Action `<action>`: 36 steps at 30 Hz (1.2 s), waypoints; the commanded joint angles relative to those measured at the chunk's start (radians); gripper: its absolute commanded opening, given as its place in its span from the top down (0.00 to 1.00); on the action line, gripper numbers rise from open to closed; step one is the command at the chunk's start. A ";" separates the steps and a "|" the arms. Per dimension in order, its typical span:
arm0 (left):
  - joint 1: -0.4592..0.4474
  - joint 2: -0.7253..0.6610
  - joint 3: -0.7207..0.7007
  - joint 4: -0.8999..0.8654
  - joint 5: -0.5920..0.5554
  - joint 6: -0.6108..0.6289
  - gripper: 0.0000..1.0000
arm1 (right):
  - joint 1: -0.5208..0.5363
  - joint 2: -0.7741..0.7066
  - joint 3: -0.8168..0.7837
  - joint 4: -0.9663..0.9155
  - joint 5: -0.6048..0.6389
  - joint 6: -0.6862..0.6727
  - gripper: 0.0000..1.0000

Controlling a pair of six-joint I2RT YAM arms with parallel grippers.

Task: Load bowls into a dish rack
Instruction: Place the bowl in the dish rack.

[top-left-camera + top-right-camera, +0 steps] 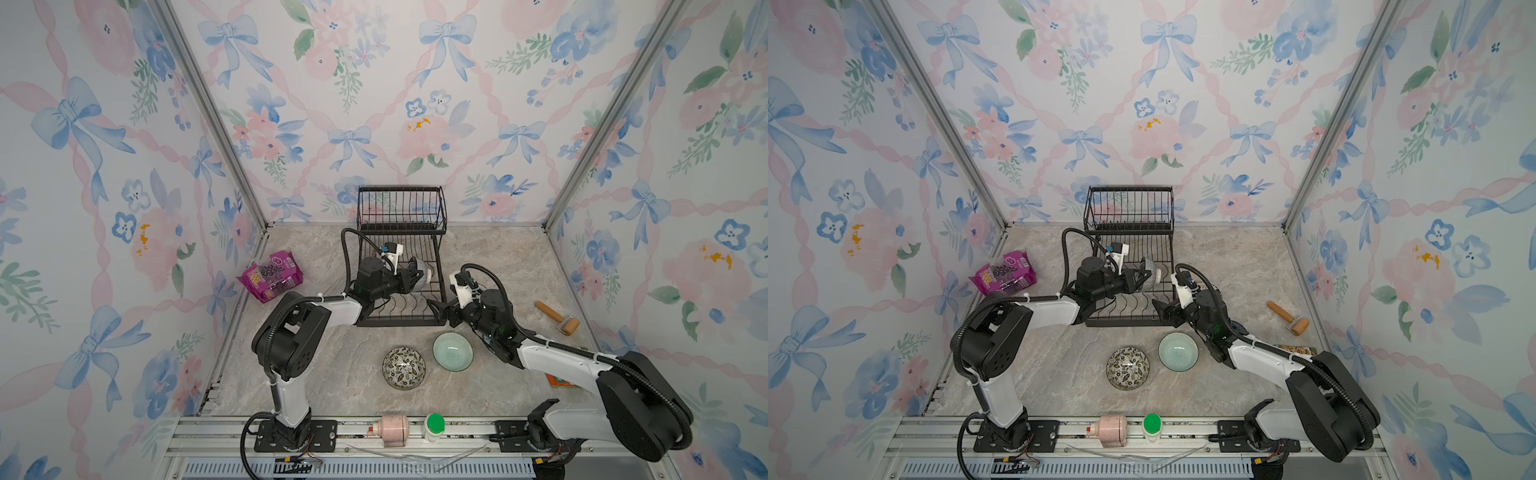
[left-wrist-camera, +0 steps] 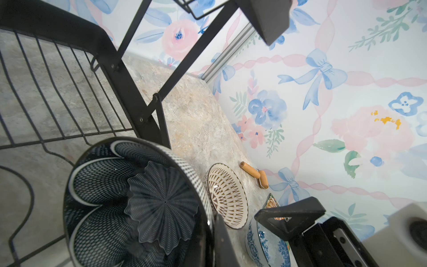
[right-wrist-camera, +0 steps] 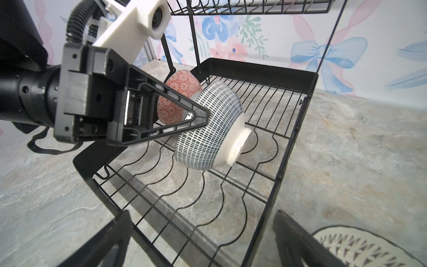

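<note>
- Black wire rack (image 1: 401,189) stands at the back of the table (image 1: 332,374), with its basket tier raised behind and its slotted tier low in front.
- Left gripper (image 3: 199,117) is clenched on the rim of the petal bowl (image 3: 208,129).
- The petal bowl hangs over the slotted tier, turned on its side. Its axis runs nearly level across the rack, left to right.
- Its white foot points to the robot's right and a little downward. Its dark blue mouth faces back toward the left arm.
- Whether its lower edge touches the wavy wires cannot be told.
- Red bowl (image 3: 178,97) is also on its side, deeper in the same tier. It sits close against the petal bowl, with its foot toward it.
- Right gripper (image 1: 437,312) is spread wide and holds nothing. It sits at the rack's front right corner.
- Mint bowl (image 1: 453,351) and floral bowl (image 1: 404,368) sit mouth up on the table in front of the rack, just beside each other and apart.
- In the left wrist view, the lattice bowl (image 2: 227,196) and blue bowl (image 2: 265,242) sit mouth up, next to each other. They are on the table off the rack's right side, near the right arm.
</note>
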 commanded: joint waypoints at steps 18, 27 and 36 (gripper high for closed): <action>0.033 0.129 0.124 0.116 0.038 -0.015 1.00 | 0.013 -0.036 0.006 0.005 -0.020 -0.015 0.04; 0.050 0.181 0.166 0.091 0.046 -0.012 1.00 | 0.013 -0.033 0.004 0.011 -0.025 -0.015 0.04; 0.058 0.178 0.182 0.019 0.040 0.033 1.00 | 0.013 -0.024 0.006 0.017 -0.031 -0.015 0.04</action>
